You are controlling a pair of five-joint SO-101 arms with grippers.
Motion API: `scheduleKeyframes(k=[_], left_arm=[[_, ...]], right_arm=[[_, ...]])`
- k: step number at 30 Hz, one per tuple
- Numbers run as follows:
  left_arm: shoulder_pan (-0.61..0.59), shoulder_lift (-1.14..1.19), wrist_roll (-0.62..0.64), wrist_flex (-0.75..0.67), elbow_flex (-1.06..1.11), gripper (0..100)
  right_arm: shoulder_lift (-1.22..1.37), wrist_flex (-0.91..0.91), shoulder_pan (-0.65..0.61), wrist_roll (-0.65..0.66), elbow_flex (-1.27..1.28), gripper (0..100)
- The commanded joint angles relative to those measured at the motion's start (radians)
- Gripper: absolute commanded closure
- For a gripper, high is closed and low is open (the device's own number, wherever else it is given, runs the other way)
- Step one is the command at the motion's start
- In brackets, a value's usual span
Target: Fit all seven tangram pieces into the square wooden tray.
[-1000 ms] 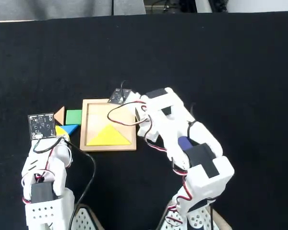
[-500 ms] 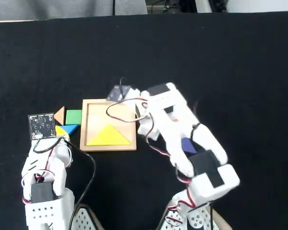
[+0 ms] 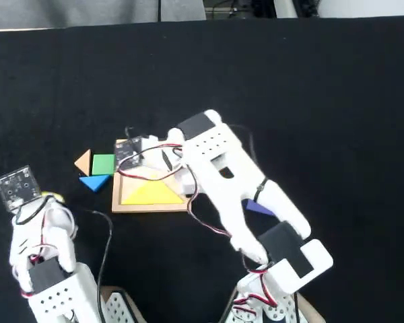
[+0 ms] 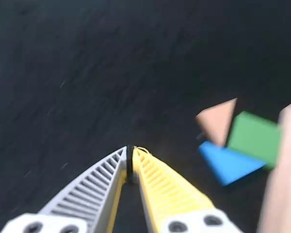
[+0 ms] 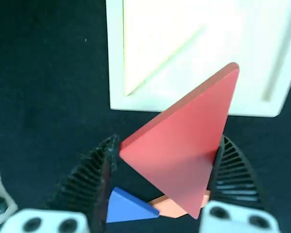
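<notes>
The left gripper (image 4: 131, 155) hangs clenched on nothing over the black tabletop (image 3: 323, 81). Beside it lie a peach wooden triangle (image 4: 218, 121), a green wooden square (image 4: 254, 138) and a blue wooden triangle (image 4: 228, 162), just left of the square wooden tray (image 3: 148, 207). The right gripper (image 5: 167, 145) grasps the large red wooden triangle (image 5: 184, 141) over the tray's rim. Best lowered flat, I judge, with a short side flush against the yellow triangle (image 3: 151, 193). From above, the arm hides the tray's far part.
</notes>
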Motion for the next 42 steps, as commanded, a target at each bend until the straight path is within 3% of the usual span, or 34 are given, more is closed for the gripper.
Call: scheduleKeyframes(k=[1, 5, 8, 16, 21, 27, 30, 35, 42], left_arm=[[-0.105, -0.009, -0.133, 0.143, -0.067, 97], [-0.263, -0.009, -0.278, 0.186, -0.027, 97], [-0.331, -0.009, -0.318, 0.186, -0.016, 97], [-0.28, -0.009, -0.316, 0.186, 0.005, 97], [-0.274, -0.009, -0.316, 0.186, 0.01, 97], [-0.272, -0.009, -0.316, 0.186, 0.01, 97], [-0.269, -0.009, -0.316, 0.186, 0.01, 97], [-0.269, -0.009, -0.316, 0.186, 0.01, 97], [-0.268, -0.009, -0.316, 0.186, 0.01, 97]], right_arm=[[-0.051, 0.014, -0.057, 0.063, -0.094, 76.2], [-0.051, 0.017, -0.077, 0.19, -0.139, 76.2], [-0.048, 0.017, -0.078, 0.351, -0.139, 76.2], [0.105, 0.006, -0.181, 0.529, -0.214, 76.2], [0.3, 0.031, -0.219, 0.542, -0.39, 76.2], [0.472, 0.224, -0.212, 0.537, -0.63, 75.8], [0.53, 0.241, -0.212, 0.474, -0.714, 74.8], [0.588, 0.247, -0.209, 0.454, -0.783, 62.2], [0.593, 0.258, -0.212, 0.454, -0.829, 63.5]])
